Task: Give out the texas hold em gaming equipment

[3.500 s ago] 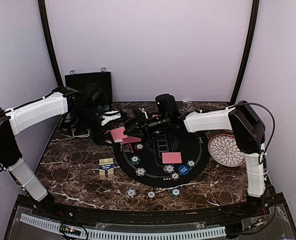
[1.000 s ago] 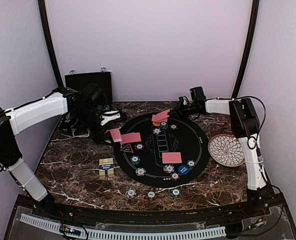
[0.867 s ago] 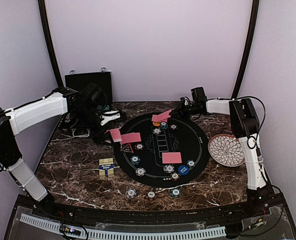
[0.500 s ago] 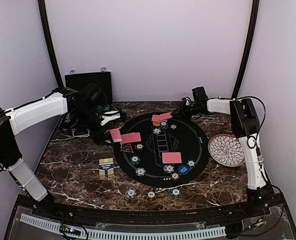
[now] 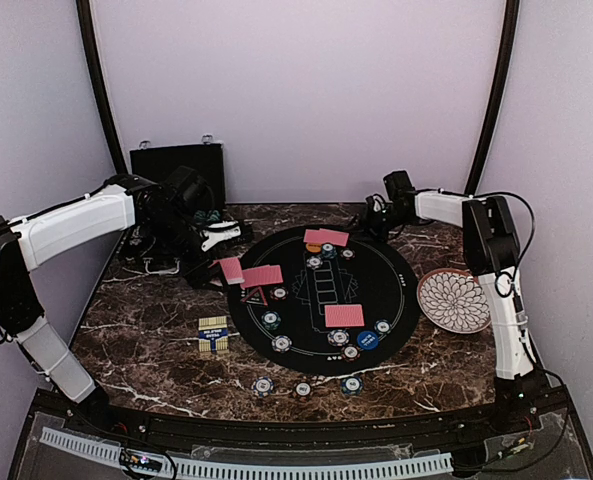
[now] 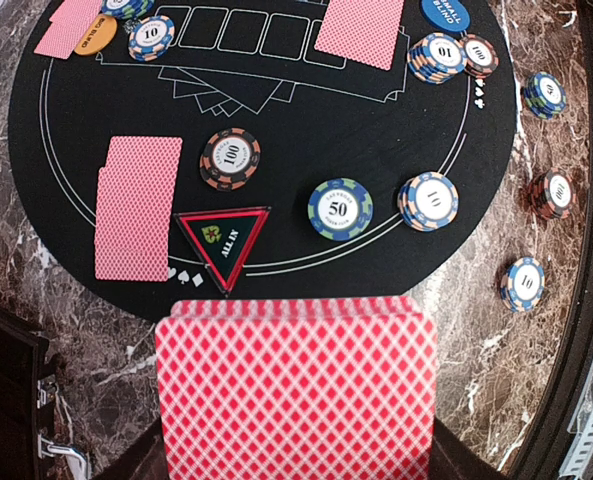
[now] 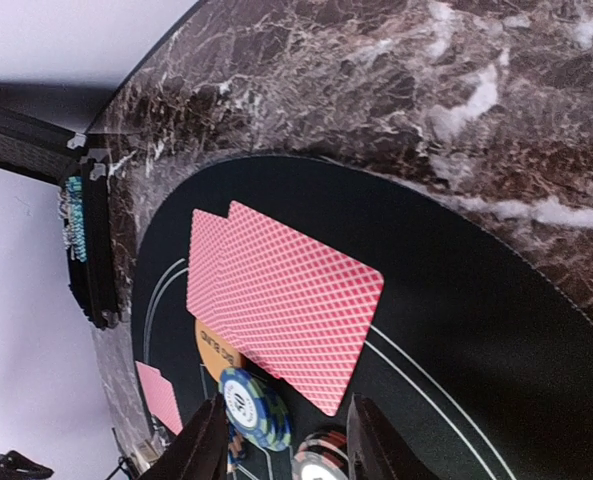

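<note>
My left gripper [image 5: 224,264] is shut on a deck of red-backed cards [image 6: 296,390], held over the left rim of the round black mat [image 5: 396,300]; the deck hides its fingers in the left wrist view. My right gripper [image 7: 286,450] is open at the mat's far right side. Two overlapping cards [image 7: 286,300] lie flat on the mat just beyond its fingertips [image 7: 208,440], also seen from above as the far card pair [image 5: 326,237]. Beside them are an orange button [image 7: 214,350] and a blue-green chip [image 7: 251,400]. Other card pairs [image 5: 263,276] [image 5: 344,316] and several chips [image 5: 338,338] lie on the mat.
A black case [image 5: 176,160] stands at the back left. A white petal-pattern plate [image 5: 453,299] sits right of the mat. Three chips [image 5: 303,389] lie on the marble near the front edge, a small blue-yellow item [image 5: 212,334] left of the mat. A triangular "ALL IN" marker [image 6: 222,240] lies on the mat.
My right gripper has opened and let its card drop flat onto the mat's far side, then drawn back slightly to the right. The left arm and deck have not moved.
</note>
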You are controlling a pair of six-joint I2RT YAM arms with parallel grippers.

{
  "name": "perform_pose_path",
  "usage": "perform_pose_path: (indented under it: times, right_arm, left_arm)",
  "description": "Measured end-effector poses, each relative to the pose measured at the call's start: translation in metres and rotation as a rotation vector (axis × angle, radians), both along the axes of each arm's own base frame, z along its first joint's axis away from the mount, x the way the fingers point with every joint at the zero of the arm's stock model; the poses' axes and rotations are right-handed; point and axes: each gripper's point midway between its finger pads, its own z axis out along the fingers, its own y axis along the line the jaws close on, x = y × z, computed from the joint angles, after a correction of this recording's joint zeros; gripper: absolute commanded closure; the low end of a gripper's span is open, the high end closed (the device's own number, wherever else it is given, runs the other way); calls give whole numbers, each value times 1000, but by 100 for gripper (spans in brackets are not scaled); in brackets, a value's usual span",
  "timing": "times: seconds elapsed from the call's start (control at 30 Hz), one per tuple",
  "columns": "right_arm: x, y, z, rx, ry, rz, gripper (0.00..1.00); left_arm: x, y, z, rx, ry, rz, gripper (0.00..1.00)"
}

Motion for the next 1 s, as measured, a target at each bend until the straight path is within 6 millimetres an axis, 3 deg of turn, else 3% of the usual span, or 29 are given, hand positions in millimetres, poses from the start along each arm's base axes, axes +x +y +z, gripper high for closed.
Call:
perform_pose_path:
  times: [0.1, 0.2, 0.23, 0.3, 0.4, 0.53, 0.67, 0.83, 1.0]
  right_arm:
    - [-4, -7, -5, -60, 2, -1, 48]
    - [-13, -12, 3, -104, -16, 7, 39]
    - [-16, -13, 8, -112, -21, 7, 27]
    - [-26, -11, 24, -126, -50, 23, 11]
    - [-46, 5, 58, -124, -116, 74, 2]
    - [-81, 35, 98, -98, -190, 156, 1]
    - [-118, 60, 120, -60, -229, 225, 2]
    - [-159, 88, 122, -1, -200, 298, 2]
    - [-206, 133, 119, 101, -142, 400, 12]
  left_arm:
    - [0, 0, 1, -1, -2, 0, 100]
    - [0, 0, 1, 0, -1, 0, 100]
    - [-1, 0, 1, 0, -1, 0, 100]
    - [-1, 0, 1, 0, -1, 0, 100]
    - [-1, 1, 1, 1, 0, 0, 100]
    - [-1, 0, 1, 0, -1, 0, 100]
    - [-1, 0, 1, 0, -1, 0, 100]
    - [-1, 0, 1, 0, -1, 0, 100]
    - [-1, 0, 1, -1, 1, 3, 100]
